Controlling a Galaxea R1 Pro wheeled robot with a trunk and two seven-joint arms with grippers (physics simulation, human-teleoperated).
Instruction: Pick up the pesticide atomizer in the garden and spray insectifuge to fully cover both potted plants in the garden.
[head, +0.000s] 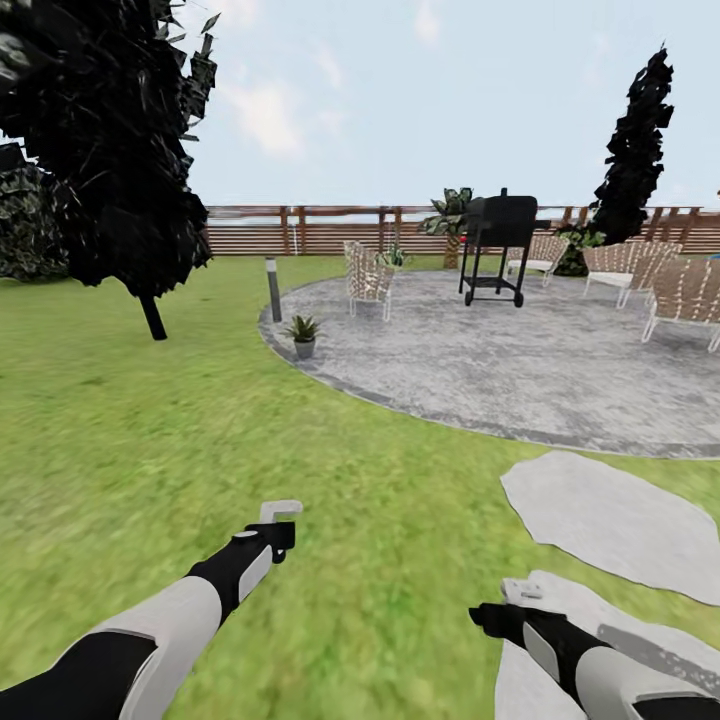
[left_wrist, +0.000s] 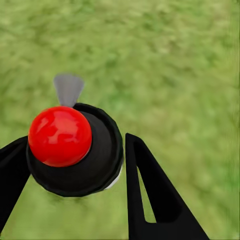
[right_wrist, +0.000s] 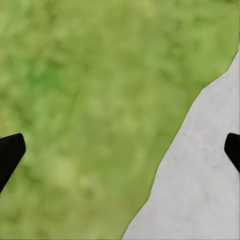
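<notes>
Left gripper (left_wrist: 75, 165) clamps the atomizer (left_wrist: 75, 150); right gripper (right_wrist: 120, 150) spread, empty. Potted plant (head: 303, 335) at patio (head: 500, 370) edge, near lamp (head: 273, 289); grill (head: 497, 248) beyond.

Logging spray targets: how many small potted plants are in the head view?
2. One potted plant stands at the patio's left edge near the bollard lamp; a second plant peeks from behind the left chair, its pot hidden.

lawn (head: 120, 420): mottled green | patio (head: 520, 370): speckled grey | stone slab (head: 610, 520): pale grey | fence (head: 330, 232): brown slats | grill (head: 497, 235): black | pesticide atomizer (left_wrist: 60, 136): red top, dark body | potted plant (head: 303, 331): green leaves, grey pot
</notes>
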